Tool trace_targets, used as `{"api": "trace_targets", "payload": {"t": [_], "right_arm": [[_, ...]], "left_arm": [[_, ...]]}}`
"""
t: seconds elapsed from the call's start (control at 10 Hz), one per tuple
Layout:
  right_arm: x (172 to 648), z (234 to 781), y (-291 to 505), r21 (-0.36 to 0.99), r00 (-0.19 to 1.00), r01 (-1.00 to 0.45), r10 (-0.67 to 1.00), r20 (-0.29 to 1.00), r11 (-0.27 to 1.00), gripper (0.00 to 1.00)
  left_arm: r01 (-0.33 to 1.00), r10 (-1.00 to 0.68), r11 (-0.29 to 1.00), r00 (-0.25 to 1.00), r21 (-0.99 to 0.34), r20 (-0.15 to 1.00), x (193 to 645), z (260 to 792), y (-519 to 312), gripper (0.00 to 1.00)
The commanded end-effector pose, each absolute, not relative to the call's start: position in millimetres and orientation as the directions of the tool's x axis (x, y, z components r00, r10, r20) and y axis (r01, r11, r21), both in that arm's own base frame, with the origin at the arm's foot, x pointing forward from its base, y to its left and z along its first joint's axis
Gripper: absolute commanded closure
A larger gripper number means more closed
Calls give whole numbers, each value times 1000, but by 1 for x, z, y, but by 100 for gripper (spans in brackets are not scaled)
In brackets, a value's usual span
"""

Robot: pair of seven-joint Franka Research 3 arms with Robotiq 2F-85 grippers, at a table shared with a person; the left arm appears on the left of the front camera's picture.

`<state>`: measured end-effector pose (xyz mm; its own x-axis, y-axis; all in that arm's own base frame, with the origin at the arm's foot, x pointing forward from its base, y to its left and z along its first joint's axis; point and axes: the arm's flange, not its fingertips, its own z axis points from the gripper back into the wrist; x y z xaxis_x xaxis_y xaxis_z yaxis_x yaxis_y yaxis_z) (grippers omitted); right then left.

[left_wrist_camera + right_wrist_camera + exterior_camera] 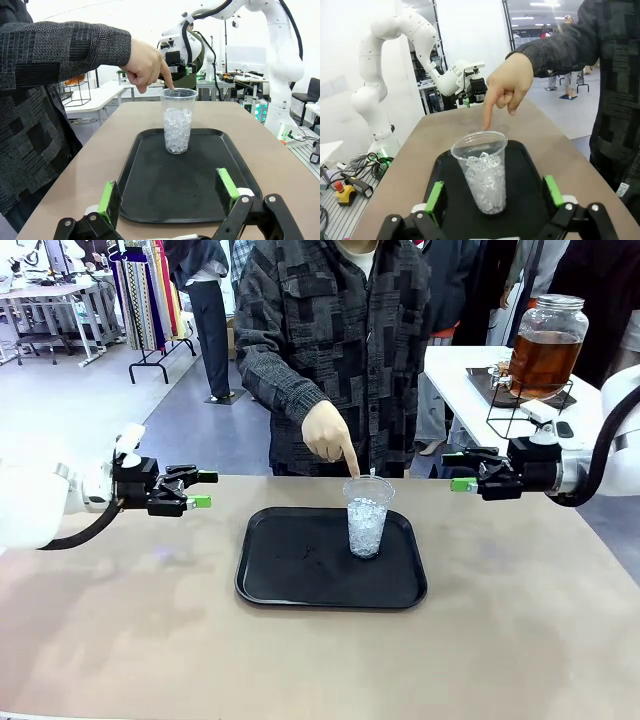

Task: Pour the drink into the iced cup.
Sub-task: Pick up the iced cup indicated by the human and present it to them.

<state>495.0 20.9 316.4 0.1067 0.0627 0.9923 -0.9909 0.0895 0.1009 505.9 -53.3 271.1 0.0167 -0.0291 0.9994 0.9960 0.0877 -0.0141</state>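
Tan tabletop (120,640) lies bare on my side of the black tray (290,585), which sits at the middle, I judge to catch spills. My left gripper (204,490) hangs off the tray's left side and my right gripper (456,471) off its right, both level with the tray's far edge. Both have their jaws spread wide and hold nothing, and both are turned inward toward the tray. That looks to me like a waiting stance, with no grasp begun.

On the tray's far-right part stands the clear plastic cup (367,525), upright and a bit over half full of ice. A person's hand (328,432) reaches in from beyond the tray, one finger pointing down at the cup's rim, probably marking it as the target. I cannot tell whether the fingertip touches the rim.

Well beyond the tray's right corner, on a separate white table, the jar (547,340) holds the drink (540,365). It is raised on a black wire stand (500,415). My right wrist covers part of that stand, and I cannot make out a tap or how the lid fastens.
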Motion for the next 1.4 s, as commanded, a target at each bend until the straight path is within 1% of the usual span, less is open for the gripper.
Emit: {"api": "trace_targets", "payload": {"t": [0.0, 0.1, 0.6, 0.9, 1.1, 1.3], "right_arm": [[498, 318, 22, 63, 66, -990, 22, 998, 125, 0], [495, 316, 21, 101, 107, -991, 63, 992, 89, 0], [495, 315, 20, 100, 106, -990, 59, 993, 95, 0], [500, 289, 45, 66, 73, -993, 72, 995, 102, 0], [503, 276, 57, 75, 82, -992, 68, 994, 102, 0], [506, 265, 71, 32, 37, -995, 59, 998, 94, 0]], "left_arm": [[996, -29, 87, 14, -12, 999, 506, 273, -54, 0], [996, -29, 87, 14, -12, 999, 506, 273, -54, 0], [996, -29, 87, 14, -12, 999, 506, 273, -54, 0], [996, -29, 87, 14, -12, 999, 506, 273, -54, 0], [996, -29, 87, 14, -12, 999, 506, 273, -54, 0], [996, -29, 87, 14, -12, 999, 506, 273, -54, 0]]}}
